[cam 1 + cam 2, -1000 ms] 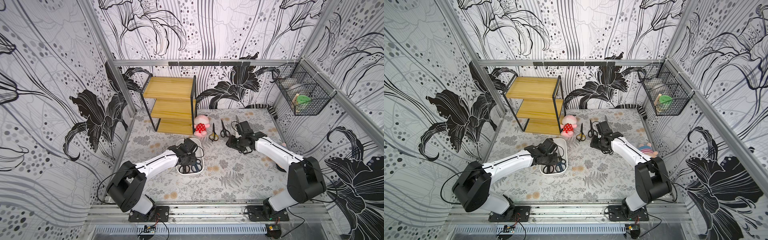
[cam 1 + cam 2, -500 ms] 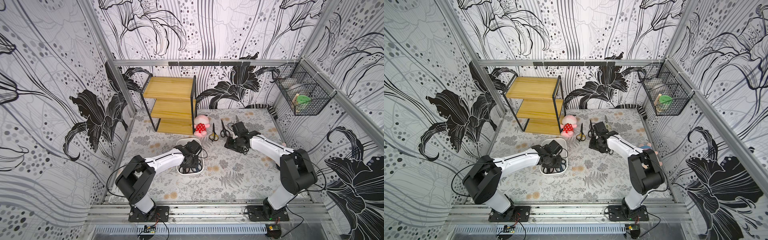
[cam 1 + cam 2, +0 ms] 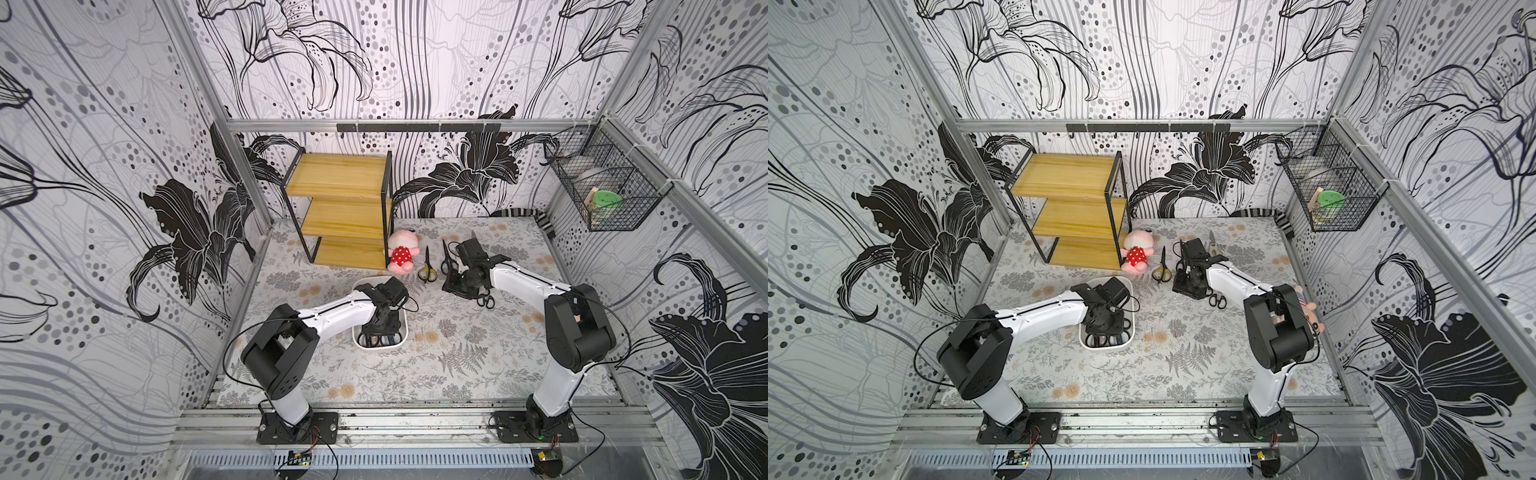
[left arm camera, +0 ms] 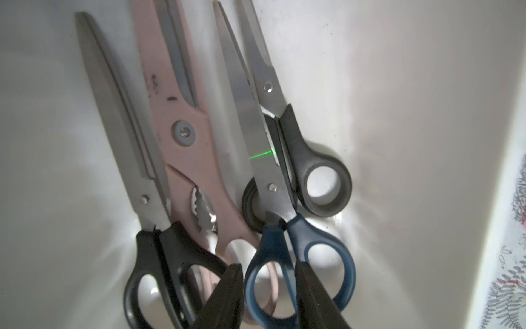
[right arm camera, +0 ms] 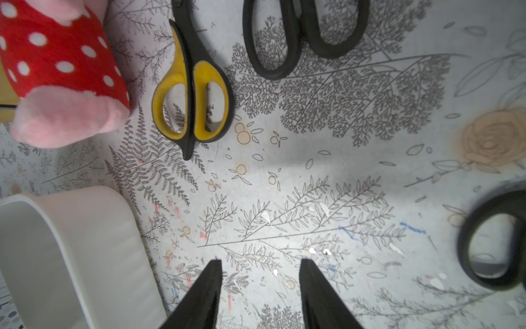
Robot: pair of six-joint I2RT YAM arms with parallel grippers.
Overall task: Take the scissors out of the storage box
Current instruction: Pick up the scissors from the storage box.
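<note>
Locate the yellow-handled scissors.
In a top view the yellow-handled scissors lie toward the table's back, between the pink plush toy and a black-handled pair.

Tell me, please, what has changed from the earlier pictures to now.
Both arms folded inward: the elbows of the left arm and right arm swung toward the middle. The left gripper stayed at the near end of the storage box; it straddles one handle loop of the blue scissors, grip unclear. The right gripper, open and empty, slid slightly toward the yellow scissors. Box, black scissors and plush toy stayed.
</note>
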